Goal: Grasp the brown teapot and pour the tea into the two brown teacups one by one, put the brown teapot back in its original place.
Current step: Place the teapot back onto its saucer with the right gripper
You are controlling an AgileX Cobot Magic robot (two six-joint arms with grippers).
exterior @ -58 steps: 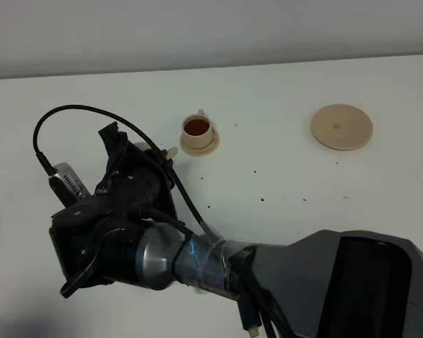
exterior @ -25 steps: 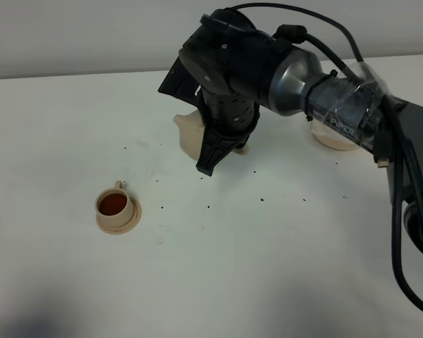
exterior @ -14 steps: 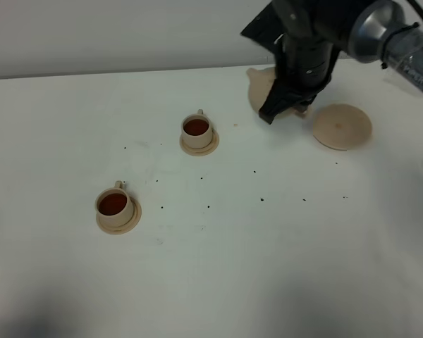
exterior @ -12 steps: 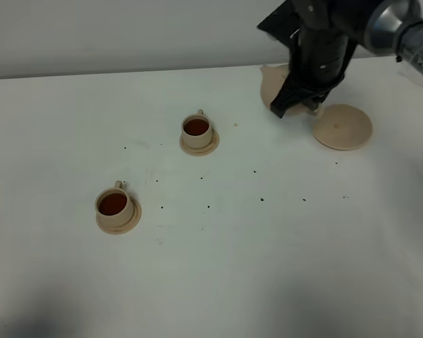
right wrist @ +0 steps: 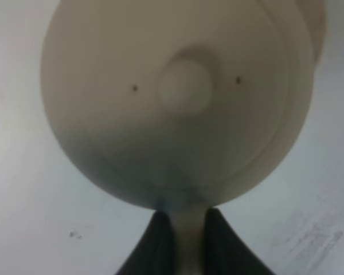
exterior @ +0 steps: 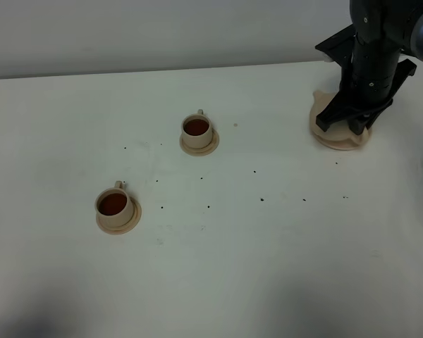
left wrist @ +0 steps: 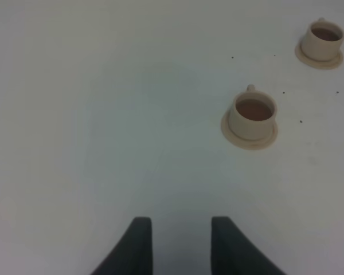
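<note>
The brown teapot (exterior: pixel 318 118) is at the far right, on or just above the wide round saucer (exterior: pixel 340 144); I cannot tell if it rests on it. My right gripper (exterior: pixel 344 127) reaches down over it. In the right wrist view the right gripper (right wrist: pixel 185 243) is shut on the teapot's handle, below the knobbed lid (right wrist: pixel 184 86); the saucer's rim (right wrist: pixel 307 120) shows beside the pot. Two brown teacups on saucers hold dark tea: one in the middle (exterior: pixel 197 132), one at front left (exterior: pixel 115 206). My left gripper (left wrist: pixel 182 243) is open and empty, short of the nearer cup (left wrist: pixel 253 114).
Small dark specks dot the white table (exterior: pixel 254 232) between the cups and the saucer. The far cup (left wrist: pixel 322 40) shows in the left wrist view. The table's back edge meets a grey wall.
My right arm carried the teapot from the front left cup across the table to the right and brought it down at the wide saucer. Both cups stayed put.
</note>
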